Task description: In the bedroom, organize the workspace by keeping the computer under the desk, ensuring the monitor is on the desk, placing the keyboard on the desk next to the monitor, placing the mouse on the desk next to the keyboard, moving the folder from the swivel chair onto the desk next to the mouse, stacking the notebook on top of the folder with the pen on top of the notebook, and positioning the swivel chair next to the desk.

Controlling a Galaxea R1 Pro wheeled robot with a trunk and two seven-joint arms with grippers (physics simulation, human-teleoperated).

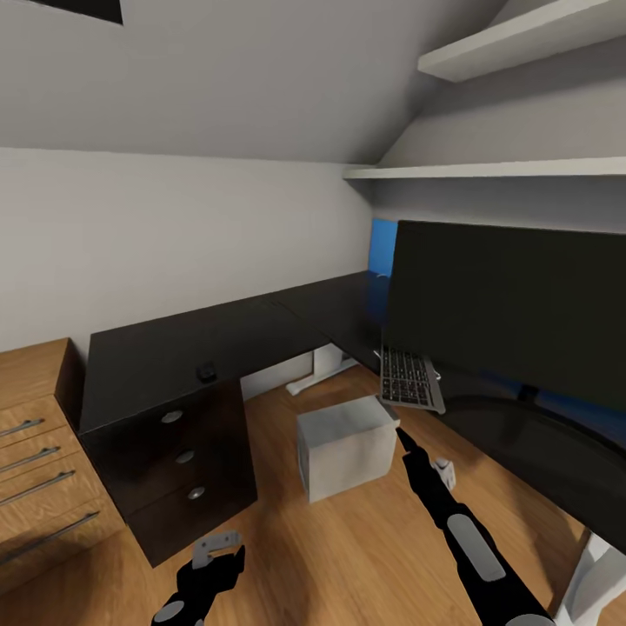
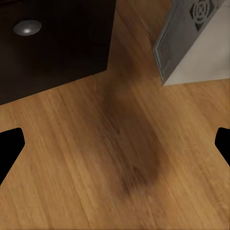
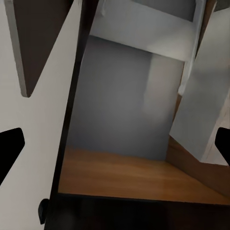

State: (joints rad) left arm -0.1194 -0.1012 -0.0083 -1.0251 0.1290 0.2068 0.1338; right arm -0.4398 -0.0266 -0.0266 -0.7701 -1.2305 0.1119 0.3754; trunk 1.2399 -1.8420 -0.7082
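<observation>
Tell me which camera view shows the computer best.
The head view: the computer shows whole there, a light grey box on the wooden floor by the desk. The left wrist view catches one corner of it, with a vented panel. In the right wrist view I cannot pick it out with certainty.

Wooden floor [image 1: 348, 539], white walls [image 1: 174, 226], sloped ceiling, shelves [image 1: 522, 39], perhaps a wooden drawer cabinet [image 1: 35, 469]

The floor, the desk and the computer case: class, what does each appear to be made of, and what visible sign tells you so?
Floor: wood planks or laminate, satin; grain lines and board seams show.
Desk: black, smooth and matte, probably painted board; no grain visible, and the drawer knobs look like shiny metal.
Computer: light grey, dull and faintly mottled, possibly painted metal or plastic; the left wrist view shows a vent grille in one panel.
</observation>
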